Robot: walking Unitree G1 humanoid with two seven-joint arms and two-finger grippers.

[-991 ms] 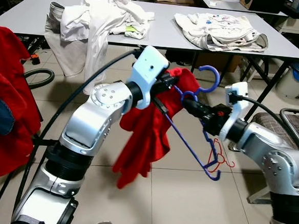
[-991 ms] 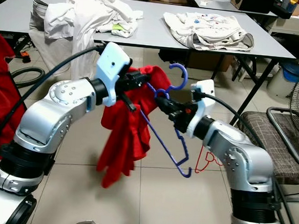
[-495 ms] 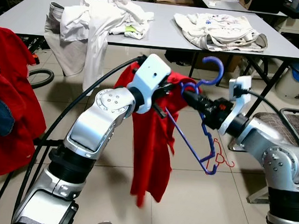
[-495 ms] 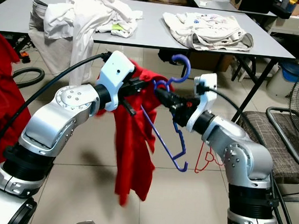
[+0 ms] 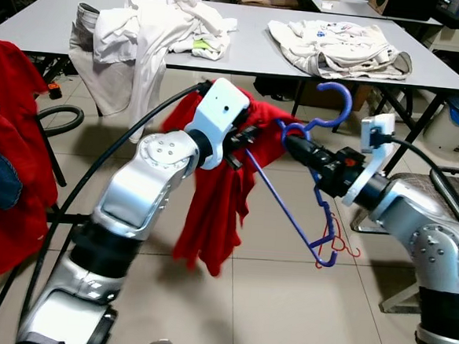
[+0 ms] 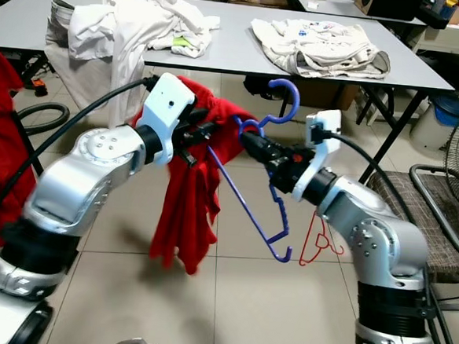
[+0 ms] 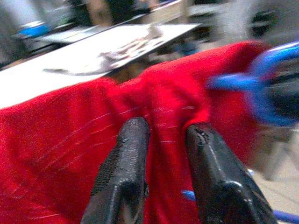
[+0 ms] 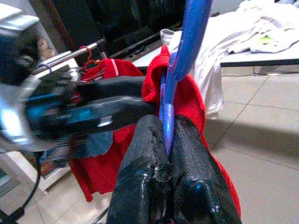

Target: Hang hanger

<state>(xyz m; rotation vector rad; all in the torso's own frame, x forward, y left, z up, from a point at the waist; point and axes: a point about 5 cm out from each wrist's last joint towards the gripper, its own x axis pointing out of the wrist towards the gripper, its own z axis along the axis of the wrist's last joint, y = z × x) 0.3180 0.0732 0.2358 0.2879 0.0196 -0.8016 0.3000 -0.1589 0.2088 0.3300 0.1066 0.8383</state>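
Right pincer: pressed together on the neck of the blue hanger, so the frame is kept steady in mid-air.
Left pincer: pinching the red garment, apparently for threading onto the hanger's arm.
Garment: draped from the grip, hung above the floor.
Desk: well behind, loaded with white clothes.
Hanging: judged not yet done.

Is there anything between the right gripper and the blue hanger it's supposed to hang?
No. The right gripper is shut directly on the blue hanger near its neck. The red garment, pinched by the left gripper, drapes beside the hanger and partly over its arm, but not between the fingers and the hanger.
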